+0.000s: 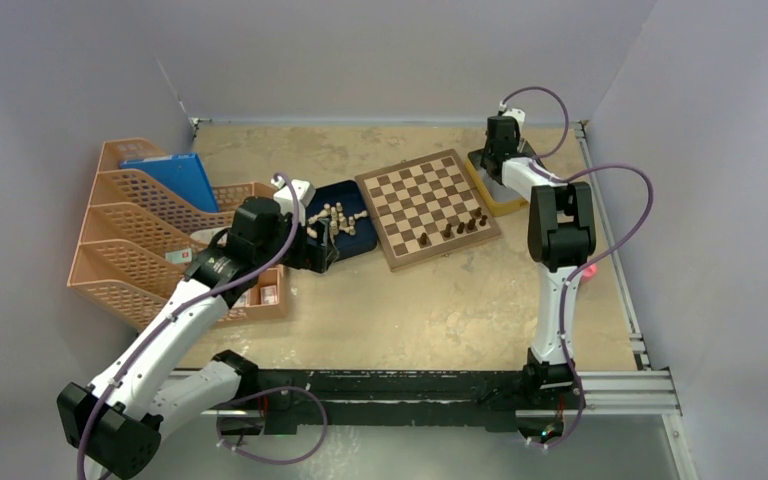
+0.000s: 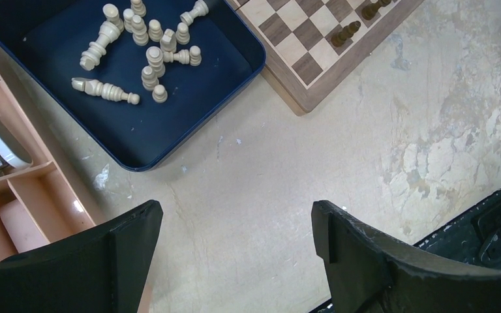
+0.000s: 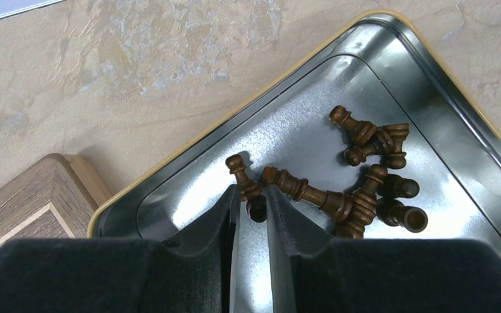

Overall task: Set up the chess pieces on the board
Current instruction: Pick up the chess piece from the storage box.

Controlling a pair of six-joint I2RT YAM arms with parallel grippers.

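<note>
From above, the board (image 1: 422,205) lies on the mottled worktop (image 1: 410,310), with a few dark chessmen (image 1: 457,228) upright along its near edge. The right hand (image 1: 496,165) hangs over the metal tin (image 1: 506,208), just beside the board's right side. The left hand (image 1: 322,245) is by the blue tray (image 1: 370,246). In the left wrist view this hand is spread wide above bare worktop, and smooth cream pieces (image 2: 150,59) lie tumbled in the tray ahead of it. In the right wrist view the fingers stand nearly together around the base of a dark pawn (image 3: 242,176). The pawn lies flat on the shiny tin floor, its head pointing away and leftward; whether they press it I cannot tell. A heap of turned dark pieces (image 3: 359,195) lies to the right.
</note>
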